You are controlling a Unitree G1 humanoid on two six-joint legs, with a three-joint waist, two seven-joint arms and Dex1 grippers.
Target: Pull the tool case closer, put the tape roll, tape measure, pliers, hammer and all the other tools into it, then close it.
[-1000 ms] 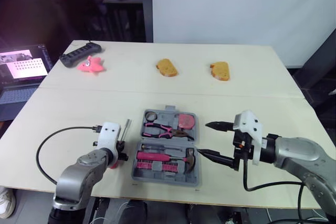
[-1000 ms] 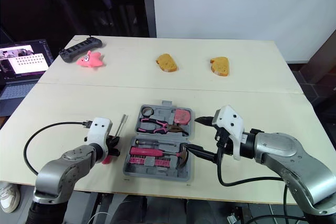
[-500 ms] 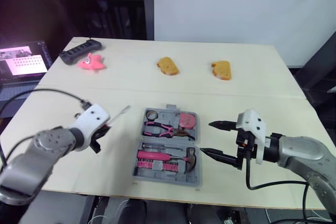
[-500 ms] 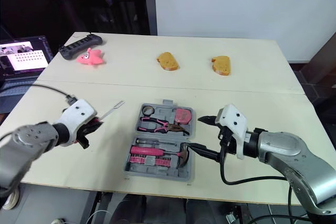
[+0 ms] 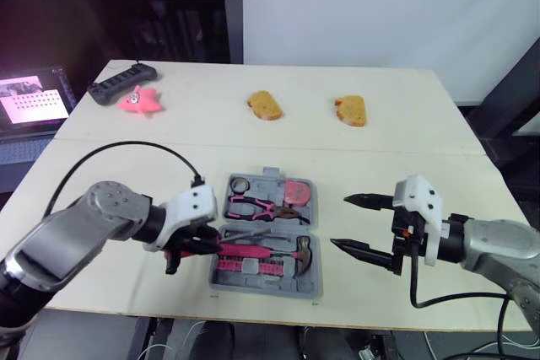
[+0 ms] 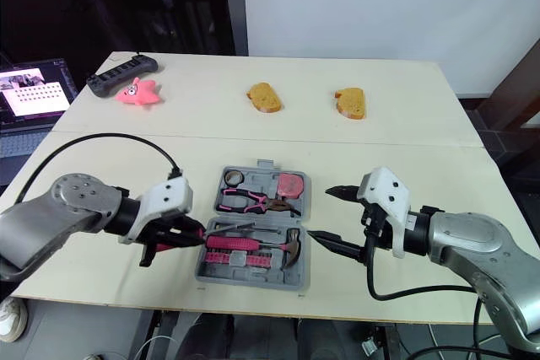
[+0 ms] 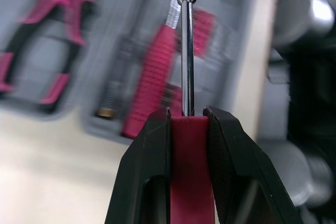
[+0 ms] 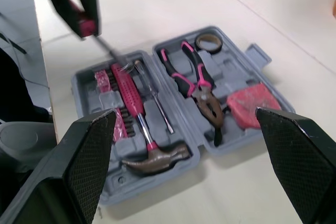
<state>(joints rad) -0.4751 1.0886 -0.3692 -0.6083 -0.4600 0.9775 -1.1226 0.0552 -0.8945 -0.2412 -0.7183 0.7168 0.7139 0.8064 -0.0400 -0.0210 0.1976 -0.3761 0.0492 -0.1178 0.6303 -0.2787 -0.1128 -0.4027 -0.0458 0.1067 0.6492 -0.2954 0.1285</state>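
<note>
The tool case (image 5: 266, 286) was open, holding tape roll (image 5: 242, 185), pliers (image 5: 261, 206), tape measure (image 5: 297, 193) and hammer (image 5: 272, 252). Left gripper (image 7: 187, 116) clamped a screwdriver (image 7: 187, 51) over the case's left edge. Right gripper (image 5: 339, 222) stood wide open, empty, right of the case. Remaining: insertion, closing.

I read this as a robotics lab or test room. A bare pale plywood surface (image 5: 405, 137) stands before a plain white wall (image 5: 354, 6). An open laptop (image 5: 34, 107) shows a data window on my left. Unrelated props lie about: a black power strip (image 5: 118, 86), a pink soft toy (image 5: 139, 101), and two brown bread-shaped pieces (image 5: 265, 105) (image 5: 351, 110).
</note>
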